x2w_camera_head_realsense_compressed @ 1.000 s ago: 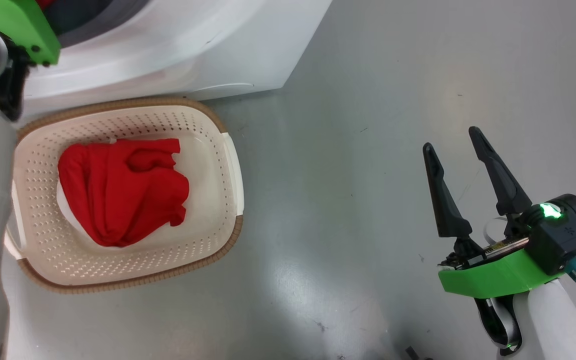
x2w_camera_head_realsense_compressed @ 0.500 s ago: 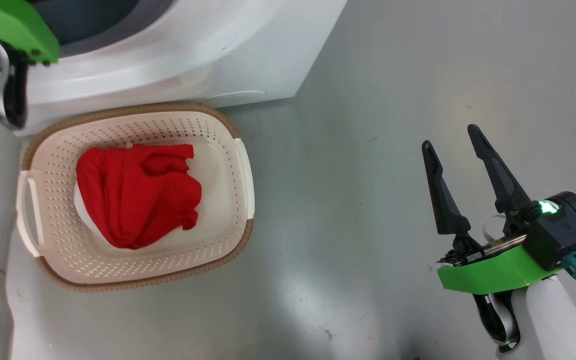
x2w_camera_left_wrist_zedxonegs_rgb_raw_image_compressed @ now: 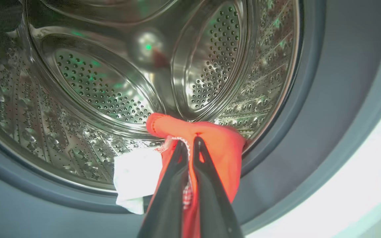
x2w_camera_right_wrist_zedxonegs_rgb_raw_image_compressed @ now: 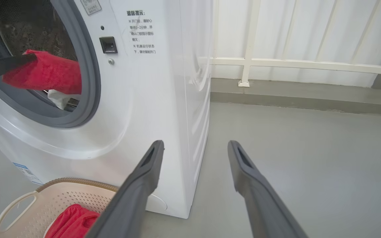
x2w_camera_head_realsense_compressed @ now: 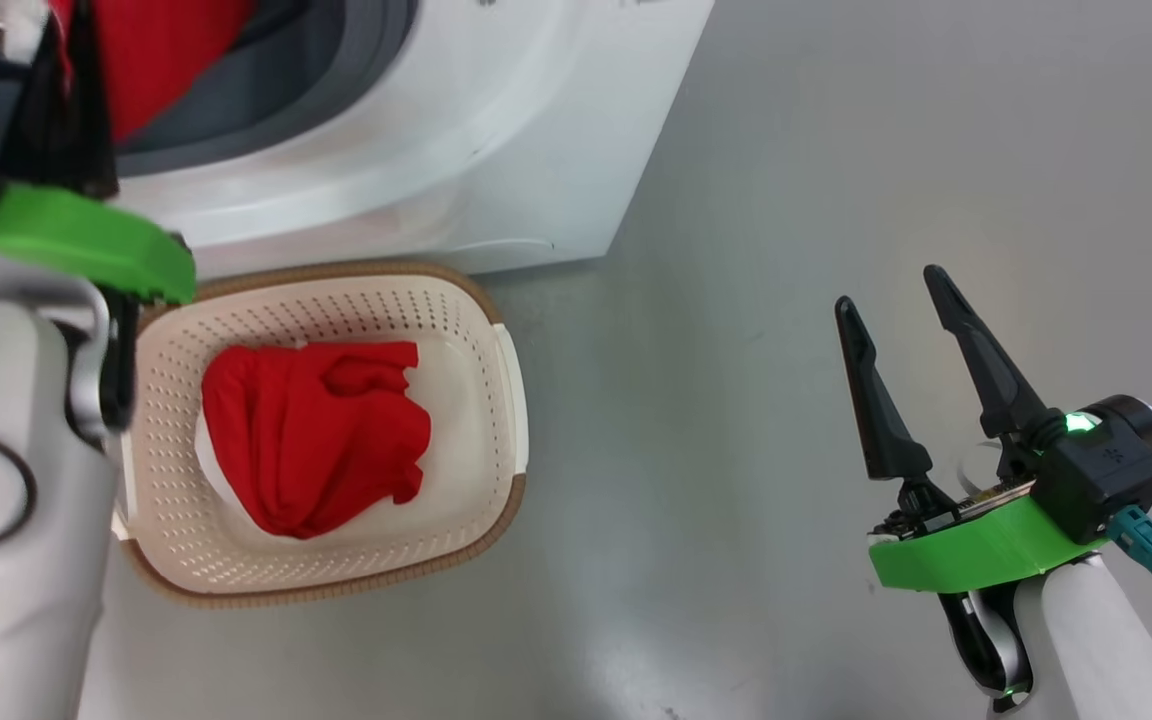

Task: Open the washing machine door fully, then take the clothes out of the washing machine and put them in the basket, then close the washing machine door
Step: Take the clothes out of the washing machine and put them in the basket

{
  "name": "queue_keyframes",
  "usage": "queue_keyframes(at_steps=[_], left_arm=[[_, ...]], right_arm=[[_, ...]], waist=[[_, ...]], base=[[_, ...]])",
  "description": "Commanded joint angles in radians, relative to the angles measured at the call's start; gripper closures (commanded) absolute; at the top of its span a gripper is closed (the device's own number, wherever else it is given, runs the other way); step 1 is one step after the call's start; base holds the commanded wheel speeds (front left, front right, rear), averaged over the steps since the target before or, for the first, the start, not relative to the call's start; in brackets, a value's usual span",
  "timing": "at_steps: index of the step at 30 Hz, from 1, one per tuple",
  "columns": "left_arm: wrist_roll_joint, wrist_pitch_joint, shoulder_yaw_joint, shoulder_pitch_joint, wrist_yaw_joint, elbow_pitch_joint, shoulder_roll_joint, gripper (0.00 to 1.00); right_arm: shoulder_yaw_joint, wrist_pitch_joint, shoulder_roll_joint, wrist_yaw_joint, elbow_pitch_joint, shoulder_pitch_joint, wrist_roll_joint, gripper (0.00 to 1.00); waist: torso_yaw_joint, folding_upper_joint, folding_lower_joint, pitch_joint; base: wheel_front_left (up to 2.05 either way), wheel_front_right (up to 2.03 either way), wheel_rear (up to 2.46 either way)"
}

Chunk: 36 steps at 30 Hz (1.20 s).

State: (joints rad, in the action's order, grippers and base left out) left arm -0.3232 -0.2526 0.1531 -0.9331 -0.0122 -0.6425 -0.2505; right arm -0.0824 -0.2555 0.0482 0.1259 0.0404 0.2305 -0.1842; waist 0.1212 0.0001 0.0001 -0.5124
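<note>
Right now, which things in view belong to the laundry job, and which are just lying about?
Job: washing machine; red garment pinched by the left gripper; basket; second garment lying in it.
Lying about: white railing; grey floor.

left hand (x2w_camera_left_wrist_zedxonegs_rgb_raw_image_compressed: 190, 141): clamped on red garment (x2w_camera_left_wrist_zedxonegs_rgb_raw_image_compressed: 225, 145) | white part (x2w_camera_left_wrist_zedxonegs_rgb_raw_image_compressed: 134, 175): hanging | place: drum (x2w_camera_left_wrist_zedxonegs_rgb_raw_image_compressed: 104, 86) mouth

Bright even light, soft shadows, warped wide-angle edges
</note>
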Motion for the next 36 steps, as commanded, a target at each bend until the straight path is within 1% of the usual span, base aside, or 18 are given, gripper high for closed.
queue_keyframes(at_steps=[1,2,3,14,21,25,29,36], left_arm=[[0.012,-0.009,-0.032,0.030,0.011,0.049,-0.048,1.00],[0.019,-0.009,-0.041,0.087,0.022,0.102,-0.048,1.00],[0.019,-0.009,-0.041,0.087,0.022,0.102,-0.048,1.00],[0.022,-0.007,-0.058,0.391,0.059,0.309,-0.029,1.00],[0.011,0.020,-0.057,0.535,0.085,0.419,-0.029,1.00],[0.011,0.045,-0.057,0.608,0.108,0.504,-0.031,1.00],[0.013,0.073,-0.059,0.682,0.137,0.601,-0.031,1.00],[0.023,0.115,-0.058,0.765,0.177,0.748,-0.034,1.00]], right_arm=[[-0.028,-0.006,0.002,0.005,-0.017,-0.019,-0.009,0.00],[-0.029,-0.006,0.002,0.005,-0.013,-0.025,-0.010,0.00],[-0.029,-0.006,0.002,0.005,-0.013,-0.025,-0.010,0.00],[-0.032,-0.006,0.002,0.005,0.012,-0.069,-0.021,0.00],[-0.039,-0.006,0.002,0.005,0.028,-0.094,-0.025,0.00],[-0.043,-0.006,0.002,0.005,0.034,-0.109,-0.026,0.00],[-0.041,-0.006,0.002,0.005,0.036,-0.123,-0.028,0.00],[-0.043,-0.006,0.002,0.005,0.033,-0.127,-0.033,0.00]], waist=[[-0.006,-0.0001,-0.0001,0.039],[-0.007,-0.0001,-0.0001,0.064],[-0.007,-0.0001,-0.0001,0.064],[-0.024,-0.0001,-0.0001,0.195],[-0.030,-0.0001,-0.0001,0.280],[-0.031,-0.0001,-0.0001,0.322],[-0.033,-0.0001,-0.0001,0.351],[-0.038,-0.0001,-0.0001,0.355]], base=[[0.00,0.00,0.00],[0.00,0.00,0.00],[0.00,0.00,0.00],[0.00,0.00,0.00],[0.00,0.00,0.00],[0.00,0.00,0.00],[0.00,0.00,0.00],[0.00,0.00,0.00]])
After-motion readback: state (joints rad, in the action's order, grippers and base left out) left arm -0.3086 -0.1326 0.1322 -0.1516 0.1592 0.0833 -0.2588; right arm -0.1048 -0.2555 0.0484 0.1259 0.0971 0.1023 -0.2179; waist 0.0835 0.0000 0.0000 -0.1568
